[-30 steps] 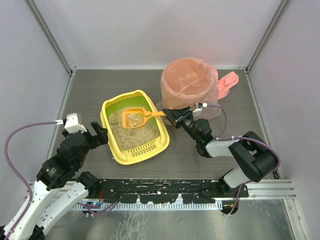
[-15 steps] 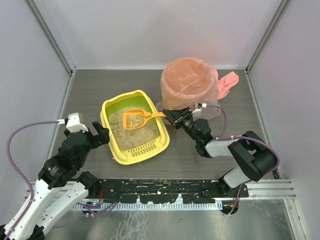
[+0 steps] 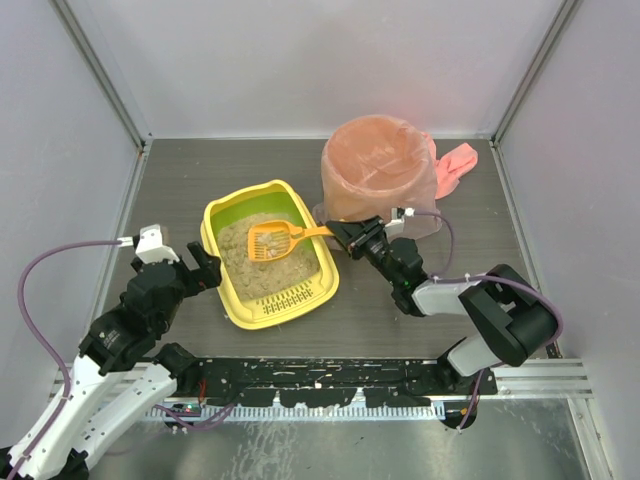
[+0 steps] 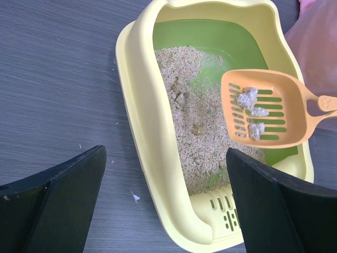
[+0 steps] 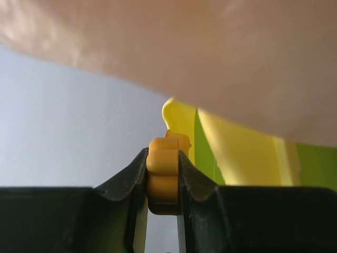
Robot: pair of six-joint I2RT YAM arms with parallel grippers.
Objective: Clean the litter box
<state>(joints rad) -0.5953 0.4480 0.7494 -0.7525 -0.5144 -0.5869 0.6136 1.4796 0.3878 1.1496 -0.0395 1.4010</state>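
The litter box (image 3: 210,228) holds sand and clumps, with the bin (image 3: 380,170) at its two o'clock. The right claw (image 3: 341,233) grips the loaded scoop (image 3: 268,240). The left claw (image 3: 200,263) is spread wide.

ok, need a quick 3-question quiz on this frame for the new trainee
1. True or false: the right pincer is shut on the handle of the orange scoop.
2. What lies on the scoop's slotted head? A) nothing B) pale clumps C) a pink bag
3. Fill in: the scoop's head hangs above the ___.

Key: 1 true. 2 B. 3 litter box.
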